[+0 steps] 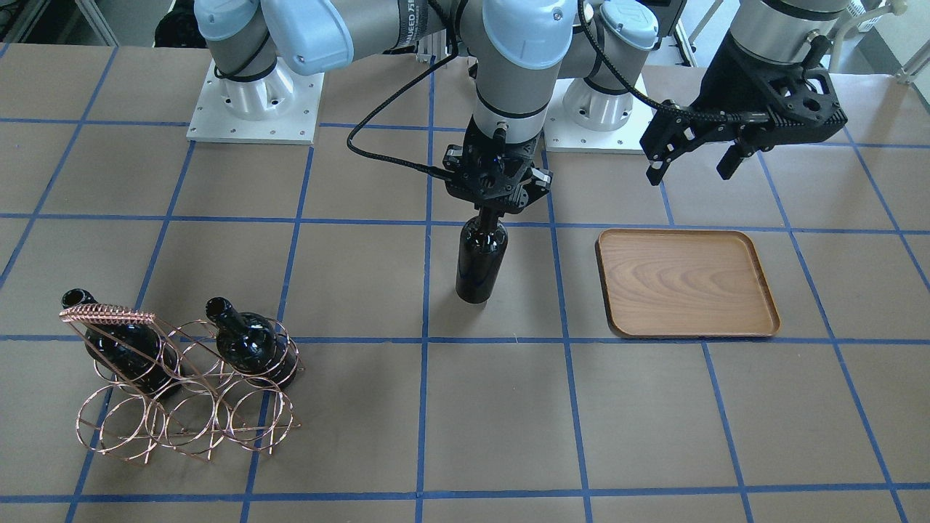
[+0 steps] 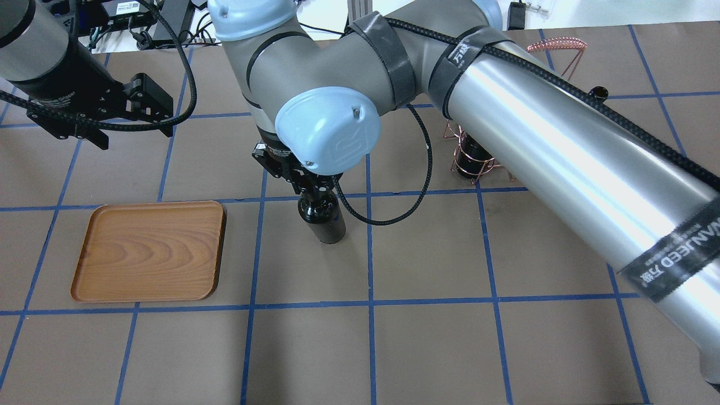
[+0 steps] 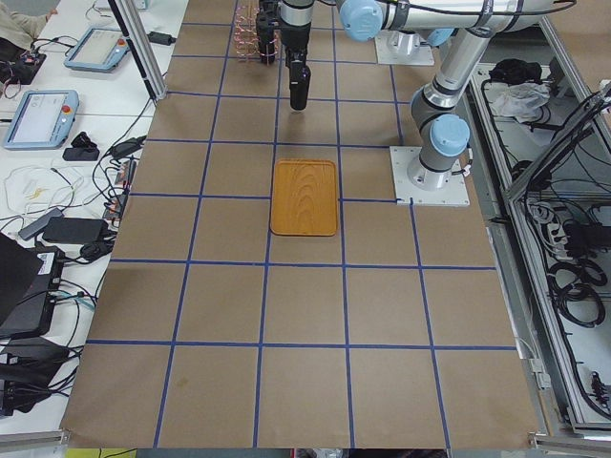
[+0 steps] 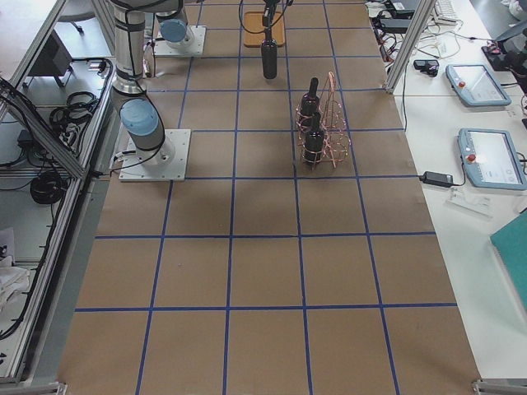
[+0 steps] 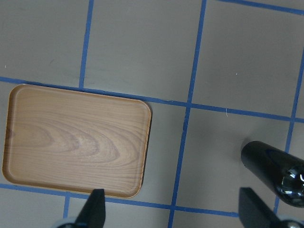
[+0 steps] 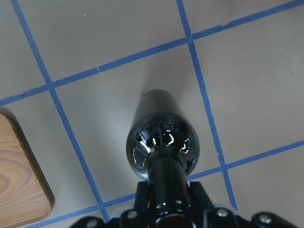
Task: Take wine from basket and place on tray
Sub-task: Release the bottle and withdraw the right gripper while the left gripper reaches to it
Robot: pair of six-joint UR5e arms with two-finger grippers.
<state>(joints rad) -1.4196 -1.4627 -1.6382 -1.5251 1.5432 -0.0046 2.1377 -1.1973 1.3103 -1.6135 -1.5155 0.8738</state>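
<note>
My right gripper (image 1: 497, 205) is shut on the slim neck of a glossy black wine bottle (image 1: 480, 260) and holds it upright over the table's middle. I cannot tell whether its base touches the table. The bottle also shows in the overhead view (image 2: 324, 218) and the right wrist view (image 6: 160, 135). The brown wooden tray (image 1: 686, 285) lies flat and holds nothing, beside the bottle toward my left side (image 2: 149, 250). My left gripper (image 1: 694, 160) is open and empty, raised behind the tray (image 5: 76, 140). The copper wire basket (image 1: 182, 396) holds two more black bottles (image 1: 251, 340).
The basket stands at the table's far side on my right (image 4: 331, 123), partly hidden by my right arm in the overhead view (image 2: 471, 160). Brown paper with a blue tape grid covers the table. The arm bases (image 1: 254, 102) stand at the robot's edge.
</note>
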